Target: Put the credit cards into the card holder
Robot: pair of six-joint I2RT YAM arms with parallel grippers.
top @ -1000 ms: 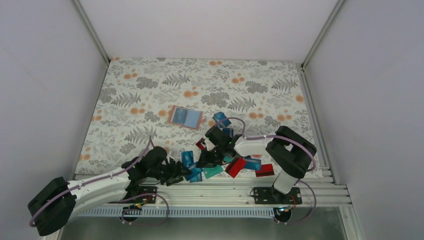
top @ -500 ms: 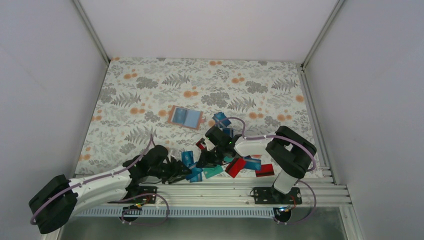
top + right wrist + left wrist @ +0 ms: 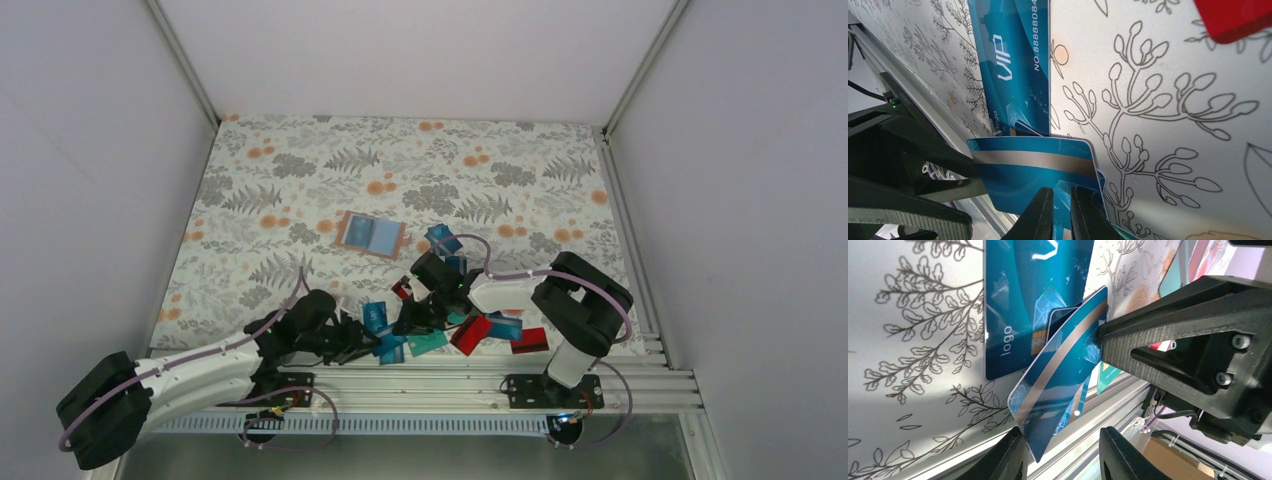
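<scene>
Hanging open at the frame's lower centre, the left gripper (image 3: 1062,440) is straddling a corner of the striped blue card (image 3: 1063,375), which the right gripper (image 3: 1062,192) is pinching tightly. Other credit cards (image 3: 480,330) are lying around them, and the card holder (image 3: 371,234) is sitting well beyond, mid-desk (image 3: 300,190).

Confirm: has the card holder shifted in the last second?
No. The card holder stays put in the top view, just right of the same orange flower on the tablecloth.
</scene>
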